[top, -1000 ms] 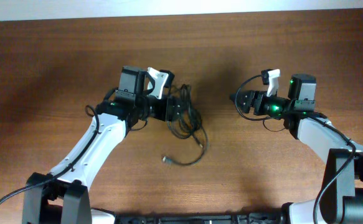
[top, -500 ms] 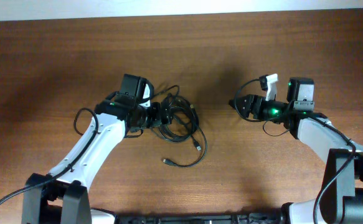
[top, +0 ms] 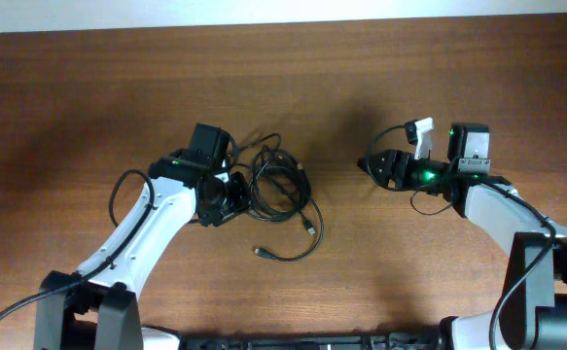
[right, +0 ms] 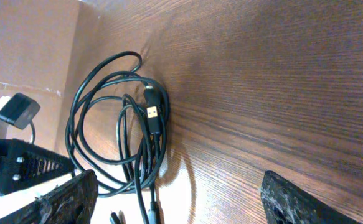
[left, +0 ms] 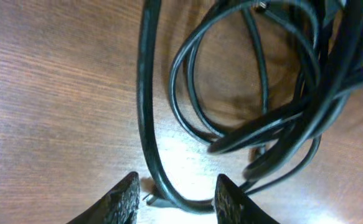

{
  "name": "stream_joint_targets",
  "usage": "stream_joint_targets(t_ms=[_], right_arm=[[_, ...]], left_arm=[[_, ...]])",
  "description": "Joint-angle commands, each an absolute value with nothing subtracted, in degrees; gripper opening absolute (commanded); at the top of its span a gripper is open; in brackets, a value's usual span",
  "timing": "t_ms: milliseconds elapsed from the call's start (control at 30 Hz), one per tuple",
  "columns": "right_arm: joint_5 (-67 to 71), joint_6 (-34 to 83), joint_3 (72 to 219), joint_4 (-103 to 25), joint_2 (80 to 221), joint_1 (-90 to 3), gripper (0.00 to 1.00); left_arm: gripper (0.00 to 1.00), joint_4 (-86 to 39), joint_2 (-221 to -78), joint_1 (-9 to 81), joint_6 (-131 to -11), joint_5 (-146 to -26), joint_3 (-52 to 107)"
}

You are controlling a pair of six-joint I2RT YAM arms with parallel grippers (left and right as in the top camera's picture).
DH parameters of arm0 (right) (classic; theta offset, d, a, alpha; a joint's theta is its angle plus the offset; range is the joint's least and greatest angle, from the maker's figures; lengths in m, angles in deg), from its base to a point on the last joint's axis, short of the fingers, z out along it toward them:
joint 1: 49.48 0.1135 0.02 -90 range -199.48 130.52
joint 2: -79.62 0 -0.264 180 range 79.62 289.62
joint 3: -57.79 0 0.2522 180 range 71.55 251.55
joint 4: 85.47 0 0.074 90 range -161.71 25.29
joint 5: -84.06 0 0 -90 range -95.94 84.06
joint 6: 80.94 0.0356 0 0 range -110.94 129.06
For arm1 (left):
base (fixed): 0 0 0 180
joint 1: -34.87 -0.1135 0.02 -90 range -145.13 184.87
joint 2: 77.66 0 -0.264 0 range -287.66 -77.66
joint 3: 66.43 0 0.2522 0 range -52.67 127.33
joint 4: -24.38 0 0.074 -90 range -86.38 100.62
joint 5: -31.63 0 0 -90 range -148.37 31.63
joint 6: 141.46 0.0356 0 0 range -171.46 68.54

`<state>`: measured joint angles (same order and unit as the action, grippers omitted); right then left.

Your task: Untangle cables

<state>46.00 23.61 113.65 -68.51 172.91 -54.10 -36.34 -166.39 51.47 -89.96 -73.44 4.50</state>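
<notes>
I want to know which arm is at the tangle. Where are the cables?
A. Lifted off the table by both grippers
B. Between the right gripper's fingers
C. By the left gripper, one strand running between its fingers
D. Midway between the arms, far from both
C: the left wrist view shows one strand of the cables passing between the fingers of the left gripper, while the right gripper stands well apart from them, empty.

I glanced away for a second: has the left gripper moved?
Yes. The left gripper has pulled back from the far edge of the table, toward the robot's base and slightly to its left.
</notes>
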Motion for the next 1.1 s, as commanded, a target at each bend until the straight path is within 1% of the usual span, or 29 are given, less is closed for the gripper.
stream_joint_targets(t_ms=[0, 100, 133, 167, 233, 300, 433, 533, 633, 733, 867, 1000, 1067], right_arm=[[45.9, 22.8, 113.8, -67.4, 173.2, -53.9, 0.82], [45.9, 22.8, 113.8, -66.8, 173.2, -53.9, 0.82], [45.9, 22.8, 113.8, -66.7, 173.2, -53.9, 0.82], [45.9, 22.8, 113.8, -66.6, 173.2, -53.9, 0.82], [45.9, 22.8, 113.8, -66.1, 173.2, -53.9, 0.83], [46.0, 23.1, 113.8, -65.5, 173.2, -53.9, 0.99], [50.3, 21.2, 113.9, -61.2, 173.2, -53.9, 0.99], [52.6, 21.3, 113.9, -57.9, 171.7, -52.7, 0.99], [57.5, 21.9, 113.9, -58.2, 169.0, -49.3, 0.98], [56.9, 29.1, 113.9, -61.5, 168.2, -43.7, 0.99], [48.5, 41.7, 113.9, -68.4, 168.2, -36.5, 0.99], [44.9, 48.4, 113.9, -76.1, 168.2, -32.7, 0.99], [39.4, 51.9, 113.9, -79.4, 168.2, -30.8, 0.99]], left_arm=[[0.33, -34.9, -165.4, 51.8, -93.8, -70.2, 3.4], [0.33, -31.4, -165.6, 51.8, -95.8, -69.8, 0.0], [0.23, -28.2, -165.9, 51.8, -95.8, -72.4, -3.0], [0.0, -26.3, -165.9, 51.8, -95.8, -75.5, -4.9], [0.0, -26.0, -165.9, 51.8, -95.5, -76.6, -6.3], [0.0, -26.1, -164.7, 51.3, -93.7, -77.7, -5.4], [0.0, -26.7, -158.5, 50.8, -85.6, -78.1, 2.3], [0.0, -26.5, -152.4, 50.9, -85.0, -72.1, 9.7], [0.0, -25.5, -148.9, 50.9, -85.5, -68.6, 14.0], [0.0, -22.7, -147.9, 50.9, -89.5, -68.7, 14.3], [0.0, -20.2, -147.9, 51.5, -90.9, -69.5, 14.3], [0.0, -19.0, -147.5, 51.8, -90.9, -69.5, 14.8], [0.0, -18.0, -146.7, 51.8, -90.9, -71.1, 15.4]])
